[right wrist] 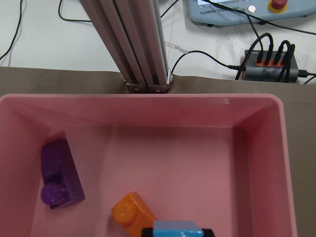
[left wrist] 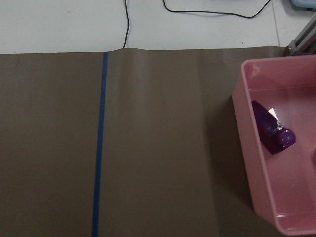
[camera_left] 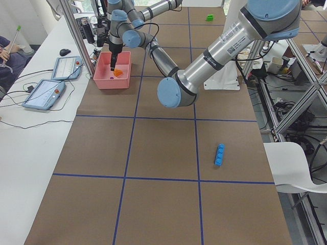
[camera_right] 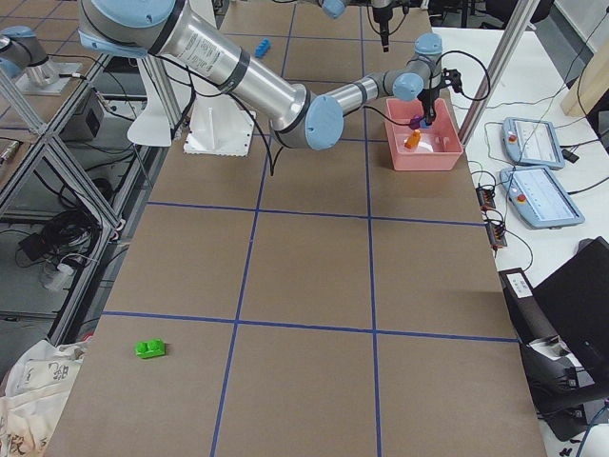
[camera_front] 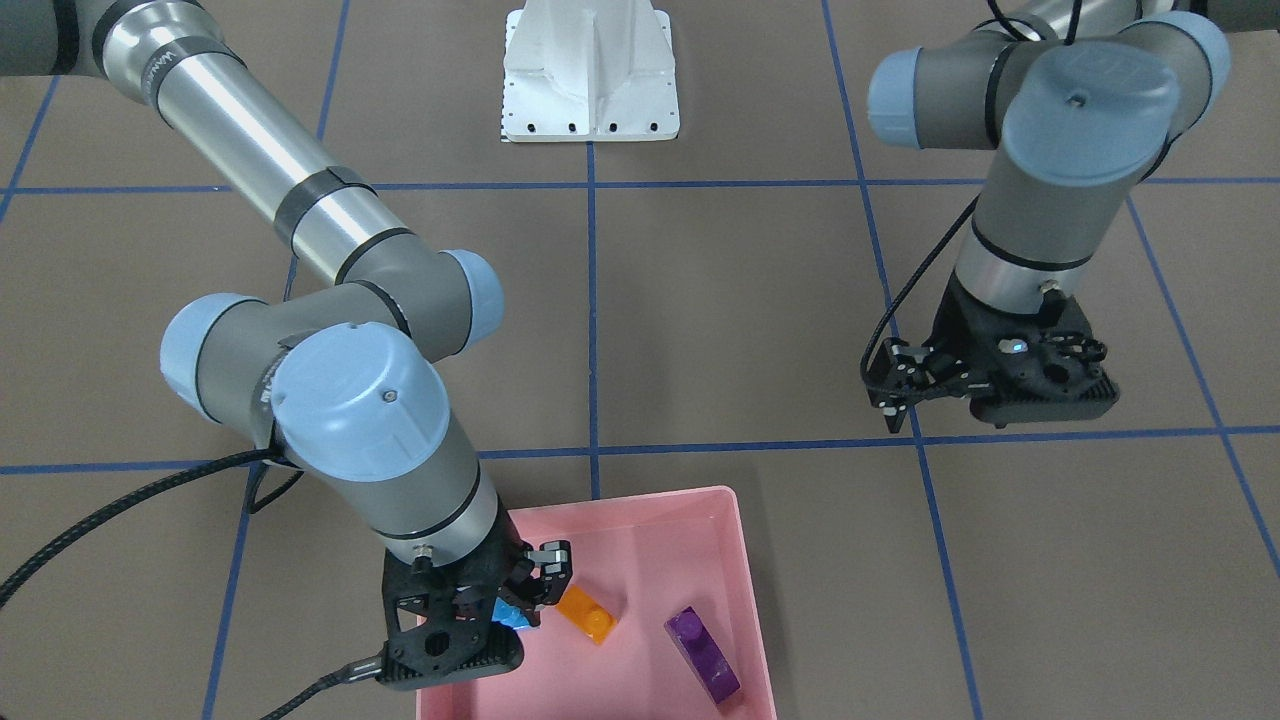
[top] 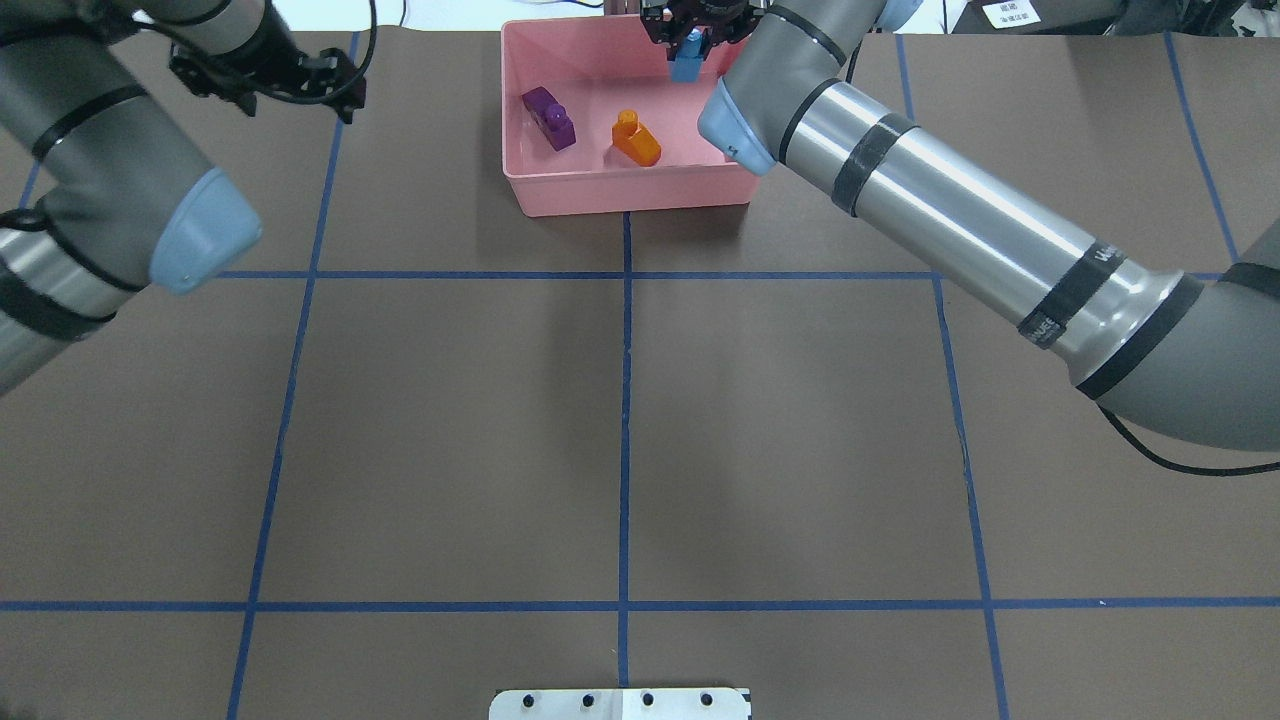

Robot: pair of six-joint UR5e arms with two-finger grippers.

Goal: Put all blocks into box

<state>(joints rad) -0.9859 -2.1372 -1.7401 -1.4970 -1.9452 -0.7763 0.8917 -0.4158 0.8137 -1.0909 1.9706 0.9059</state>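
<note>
Only in side views, green brick point(camera_right: 150, 349), long blue brick point(camera_left: 219, 154), outside box point(camera_front: 655, 545)

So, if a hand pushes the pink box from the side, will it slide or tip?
Probably slide: the pink box is shallow and wide, so tipping seems unlikely. It looks like glossy plastic, with the small purple block and orange block inside, so it is likely light.

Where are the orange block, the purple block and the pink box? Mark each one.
orange block point(camera_front: 586, 610), exterior front-facing view, on its top face.
purple block point(top: 549, 120), overhead exterior view, on the middle of its body.
pink box point(top: 625, 195), overhead exterior view, on its near outer wall.
</note>
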